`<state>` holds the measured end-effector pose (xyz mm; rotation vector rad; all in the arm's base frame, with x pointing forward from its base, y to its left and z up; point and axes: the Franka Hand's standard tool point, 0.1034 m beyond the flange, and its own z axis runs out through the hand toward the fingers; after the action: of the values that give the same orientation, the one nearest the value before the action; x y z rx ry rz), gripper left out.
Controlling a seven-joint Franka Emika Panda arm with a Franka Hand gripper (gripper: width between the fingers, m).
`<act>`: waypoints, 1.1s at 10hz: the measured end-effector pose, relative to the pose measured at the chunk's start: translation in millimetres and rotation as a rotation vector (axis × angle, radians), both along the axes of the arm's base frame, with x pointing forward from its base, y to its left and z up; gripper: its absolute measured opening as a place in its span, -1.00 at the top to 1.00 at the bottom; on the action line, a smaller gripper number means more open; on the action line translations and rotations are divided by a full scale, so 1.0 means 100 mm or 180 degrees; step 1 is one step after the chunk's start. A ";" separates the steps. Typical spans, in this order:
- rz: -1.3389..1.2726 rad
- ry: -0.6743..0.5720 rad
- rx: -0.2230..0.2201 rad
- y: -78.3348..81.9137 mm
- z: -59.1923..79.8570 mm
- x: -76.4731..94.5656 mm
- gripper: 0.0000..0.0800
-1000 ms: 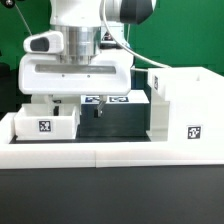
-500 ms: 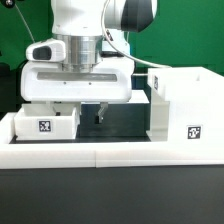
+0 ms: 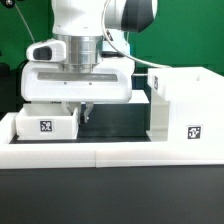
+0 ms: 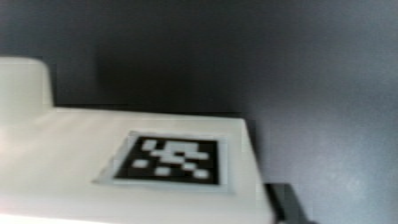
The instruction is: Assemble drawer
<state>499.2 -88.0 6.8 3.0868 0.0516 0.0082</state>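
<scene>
Exterior view: jaws moved toward its left, nearing the tray (image 3: pixel 45 125).

A green wall (image 3: pixel 190 35) stands behind the far edge of the black table (image 3: pixel 118 122). A low white wall (image 3: pixel 110 152) runs along the table's near edge, and under it all is dark grey and plain

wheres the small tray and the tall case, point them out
small tray (image 3: pixel 45 124), exterior view, middle of its front wall
tall case (image 3: pixel 189 112), exterior view, middle of its front face
</scene>
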 end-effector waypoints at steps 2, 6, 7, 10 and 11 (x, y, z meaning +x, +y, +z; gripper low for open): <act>0.0001 0.0000 0.0000 0.00 0.00 0.00 0.90; 0.0001 0.0000 0.0000 0.00 0.00 0.00 0.90; 0.0001 0.0000 0.0000 0.00 0.00 0.00 0.90; 0.0123 0.0012 0.0015 0.05 0.08 0.02 0.90; 0.0248 -0.0007 0.0018 0.11 0.14 0.06 0.90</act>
<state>505.0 -76.7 20.9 3.0882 0.1722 0.0151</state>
